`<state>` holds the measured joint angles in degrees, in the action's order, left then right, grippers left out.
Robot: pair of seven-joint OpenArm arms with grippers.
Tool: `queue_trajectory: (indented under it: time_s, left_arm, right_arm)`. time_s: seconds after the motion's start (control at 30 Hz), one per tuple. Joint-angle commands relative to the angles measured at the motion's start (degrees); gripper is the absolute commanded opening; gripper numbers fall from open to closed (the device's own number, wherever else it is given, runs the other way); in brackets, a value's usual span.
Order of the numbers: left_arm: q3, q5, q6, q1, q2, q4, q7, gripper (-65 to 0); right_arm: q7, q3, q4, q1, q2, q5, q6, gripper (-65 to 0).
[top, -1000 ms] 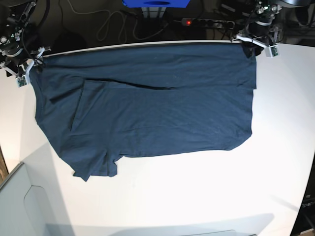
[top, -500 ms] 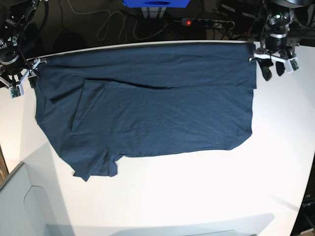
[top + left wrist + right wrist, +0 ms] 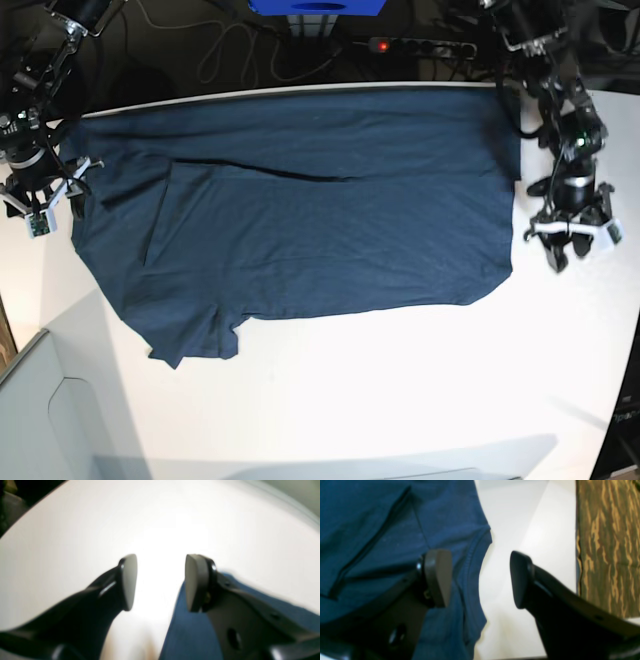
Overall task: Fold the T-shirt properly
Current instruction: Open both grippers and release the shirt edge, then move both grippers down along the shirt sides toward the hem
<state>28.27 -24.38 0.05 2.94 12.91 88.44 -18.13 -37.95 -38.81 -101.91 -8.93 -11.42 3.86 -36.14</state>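
Note:
The dark navy-teal T-shirt [image 3: 320, 220] lies spread flat on the white table [image 3: 400, 400], with one sleeve at the lower left and a fold line across the upper part. My left gripper [image 3: 567, 255] is open and empty just off the shirt's right edge. In the left wrist view the left gripper [image 3: 161, 582] has bare table between its fingers and shirt cloth [image 3: 190, 635] under one finger. My right gripper [image 3: 62, 200] is open at the shirt's left edge. In the right wrist view the right gripper [image 3: 480, 577] straddles a hemmed edge of the shirt [image 3: 370, 517].
A grey bin [image 3: 30, 420] stands at the table's lower left corner. A power strip [image 3: 410, 45], cables and a blue box [image 3: 315, 8] lie behind the table's far edge. A brown patterned surface [image 3: 607, 542] shows beyond the table edge in the right wrist view.
Both grippers have left the shirt's far corners and moved toward the near side along its left and right edges. The shirt has not shifted.

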Motion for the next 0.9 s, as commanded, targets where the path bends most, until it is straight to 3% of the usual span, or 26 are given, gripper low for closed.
queue_trajectory:
  time_s: [0.0,0.1,0.33,0.47,0.87]
  left_arm:
    - [-0.98,-0.01,-0.10,-2.46,1.56,-1.28,0.68,-35.4]
    - [-5.81,-0.01,-0.10,-9.05,3.66,-9.63,1.12,-35.4]
    - [-13.37,-0.01,-0.10,-17.93,4.19,-23.87,2.61,-35.4]
    - [-17.41,-0.01,0.25,-18.90,4.19,-26.95,6.75,-35.4]
    - [-17.77,-0.01,-0.01,-18.54,3.84,-33.19,7.01,-35.4]
  right_arm:
    - [1.16,-0.09,-0.82,0.27,-0.93,-0.74,-0.39,-30.1]
    - [1.16,-0.09,-0.82,0.09,-0.76,-0.74,-0.39,-30.1]
    - [1.16,-0.09,-0.82,0.01,-0.76,-0.74,-0.39,-30.2]
    - [1.16,-0.09,-0.82,0.01,-0.93,-0.74,-0.39,-30.1]
    - [1.16,-0.01,-0.82,0.53,-1.11,-0.74,-0.39,-30.0]
